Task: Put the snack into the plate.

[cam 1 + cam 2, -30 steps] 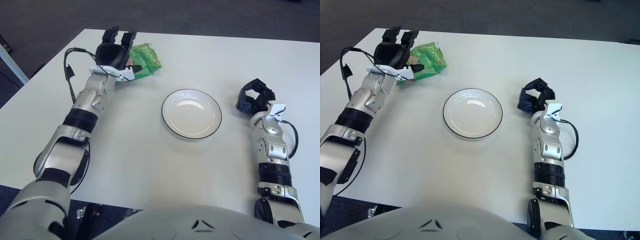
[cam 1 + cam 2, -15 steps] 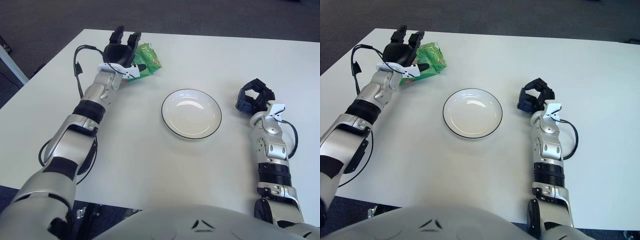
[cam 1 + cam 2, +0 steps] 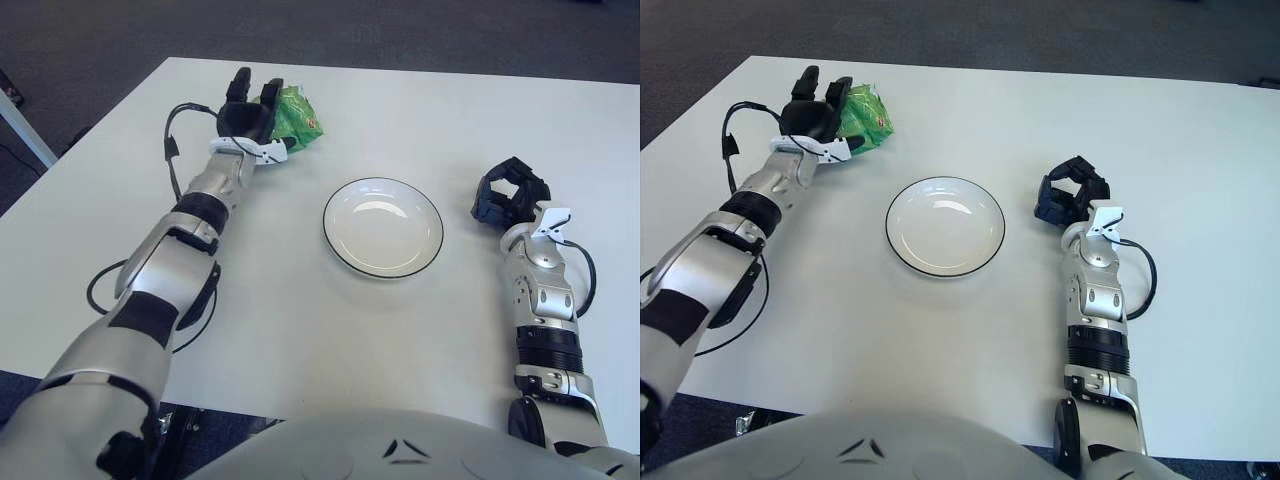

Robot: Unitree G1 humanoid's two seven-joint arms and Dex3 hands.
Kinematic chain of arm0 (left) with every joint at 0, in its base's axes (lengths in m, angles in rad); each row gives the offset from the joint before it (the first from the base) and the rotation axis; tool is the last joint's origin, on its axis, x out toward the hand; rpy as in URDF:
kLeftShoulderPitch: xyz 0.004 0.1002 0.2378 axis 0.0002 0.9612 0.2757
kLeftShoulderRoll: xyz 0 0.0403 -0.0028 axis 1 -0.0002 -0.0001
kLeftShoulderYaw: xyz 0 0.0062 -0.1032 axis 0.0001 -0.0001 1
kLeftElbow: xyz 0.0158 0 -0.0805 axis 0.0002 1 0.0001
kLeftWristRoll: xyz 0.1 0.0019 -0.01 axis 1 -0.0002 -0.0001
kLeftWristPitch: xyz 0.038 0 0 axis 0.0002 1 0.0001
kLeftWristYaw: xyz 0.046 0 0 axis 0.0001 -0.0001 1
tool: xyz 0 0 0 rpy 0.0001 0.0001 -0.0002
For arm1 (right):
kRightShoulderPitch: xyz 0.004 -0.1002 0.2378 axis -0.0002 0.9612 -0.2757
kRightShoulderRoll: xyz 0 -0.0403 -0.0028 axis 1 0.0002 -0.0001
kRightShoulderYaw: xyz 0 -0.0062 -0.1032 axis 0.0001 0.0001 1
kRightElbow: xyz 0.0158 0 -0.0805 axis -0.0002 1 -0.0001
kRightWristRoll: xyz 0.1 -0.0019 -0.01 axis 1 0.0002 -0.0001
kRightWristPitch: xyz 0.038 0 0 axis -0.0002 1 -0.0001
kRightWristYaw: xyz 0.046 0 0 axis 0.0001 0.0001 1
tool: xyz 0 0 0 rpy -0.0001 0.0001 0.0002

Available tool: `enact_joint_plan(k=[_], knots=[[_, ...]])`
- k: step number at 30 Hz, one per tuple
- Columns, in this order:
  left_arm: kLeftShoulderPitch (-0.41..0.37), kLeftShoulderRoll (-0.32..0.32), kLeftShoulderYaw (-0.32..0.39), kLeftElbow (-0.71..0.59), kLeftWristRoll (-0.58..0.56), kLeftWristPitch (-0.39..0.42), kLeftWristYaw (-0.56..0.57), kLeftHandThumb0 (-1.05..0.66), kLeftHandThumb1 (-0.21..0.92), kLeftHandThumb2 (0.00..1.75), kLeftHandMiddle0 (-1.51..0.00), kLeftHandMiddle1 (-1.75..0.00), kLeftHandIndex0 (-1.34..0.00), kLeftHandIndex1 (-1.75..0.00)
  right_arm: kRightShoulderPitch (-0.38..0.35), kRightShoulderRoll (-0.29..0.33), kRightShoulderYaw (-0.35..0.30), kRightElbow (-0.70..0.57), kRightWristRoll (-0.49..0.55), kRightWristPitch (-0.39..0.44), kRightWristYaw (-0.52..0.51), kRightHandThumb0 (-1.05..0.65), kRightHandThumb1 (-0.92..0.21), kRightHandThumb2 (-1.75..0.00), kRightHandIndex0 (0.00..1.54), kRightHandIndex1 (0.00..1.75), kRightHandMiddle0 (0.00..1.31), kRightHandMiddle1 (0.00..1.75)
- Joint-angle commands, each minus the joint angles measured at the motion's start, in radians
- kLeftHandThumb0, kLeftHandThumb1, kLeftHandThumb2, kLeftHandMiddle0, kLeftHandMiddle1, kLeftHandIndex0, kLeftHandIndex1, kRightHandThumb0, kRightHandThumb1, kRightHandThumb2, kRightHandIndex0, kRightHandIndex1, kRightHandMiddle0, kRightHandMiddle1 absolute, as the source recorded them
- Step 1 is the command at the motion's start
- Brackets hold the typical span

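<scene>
Snack (image 3: 297, 116) at plate's (image 3: 383, 227) 10 o'clock; left hand (image 3: 250, 121) slid right, fingers spread against it, not yet gripping. Right hand (image 3: 509, 196) idle, curled, empty, 3 o'clock.

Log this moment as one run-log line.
left hand: open, at green snack bag, no grasp | right hand: idle, right of plate | plate: empty
</scene>
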Motion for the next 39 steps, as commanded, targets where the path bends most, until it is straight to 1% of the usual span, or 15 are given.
enact_joint_plan(k=[1, 5, 10, 14, 22, 32, 39], knots=[[-0.032, -0.012, -0.003, 0.019, -0.028, 0.004, -0.034, -1.05, 0.92, 0.77, 0.00, 0.00, 0.00, -0.24, 0.063, 0.027, 0.008, 0.029, -0.008, 0.059, -0.008, -0.49, -0.28, -1.36, 1.27, 1.75, 0.64, 1.75], [-0.037, -0.031, -0.001, 0.032, -0.056, 0.023, -0.076, -1.05, 0.92, 0.75, 0.00, 0.00, 0.00, -0.18, 0.066, 0.029, 0.010, 0.020, -0.005, 0.060, -0.009, -0.49, -0.28, -1.36, 1.27, 1.75, 0.64, 1.75], [-0.039, -0.042, -0.009, 0.045, -0.071, 0.037, -0.090, -1.05, 0.92, 0.73, 0.00, 0.00, 0.00, -0.14, 0.072, 0.029, 0.010, 0.011, -0.002, 0.063, -0.004, -0.49, -0.28, -1.36, 1.27, 1.75, 0.64, 1.75], [-0.037, -0.062, -0.018, 0.092, -0.070, 0.054, -0.080, -1.05, 0.92, 0.71, 0.00, 0.00, 0.00, -0.11, 0.079, 0.029, 0.010, -0.002, 0.002, 0.070, 0.003, -0.49, -0.28, -1.36, 1.27, 1.75, 0.64, 1.75], [-0.034, -0.073, -0.027, 0.114, -0.076, 0.070, -0.056, -1.05, 0.92, 0.68, 0.00, 0.00, 0.00, -0.04, 0.092, 0.032, 0.009, -0.024, 0.005, 0.076, 0.010, -0.49, -0.28, -1.35, 1.27, 1.75, 0.64, 1.75], [-0.020, -0.078, -0.027, 0.134, -0.094, 0.086, -0.043, -1.05, 0.92, 0.66, 0.00, 0.00, 0.00, -0.07, 0.104, 0.029, 0.013, -0.039, -0.005, 0.081, 0.008, -0.49, -0.28, -1.36, 1.27, 1.75, 0.64, 1.75], [-0.001, -0.084, -0.027, 0.155, -0.100, 0.107, 0.002, -1.05, 0.92, 0.62, 0.00, 0.00, 0.00, -0.06, 0.112, 0.033, 0.013, -0.059, -0.003, 0.095, 0.009, -0.49, -0.28, -1.36, 1.27, 1.75, 0.64, 1.75]])
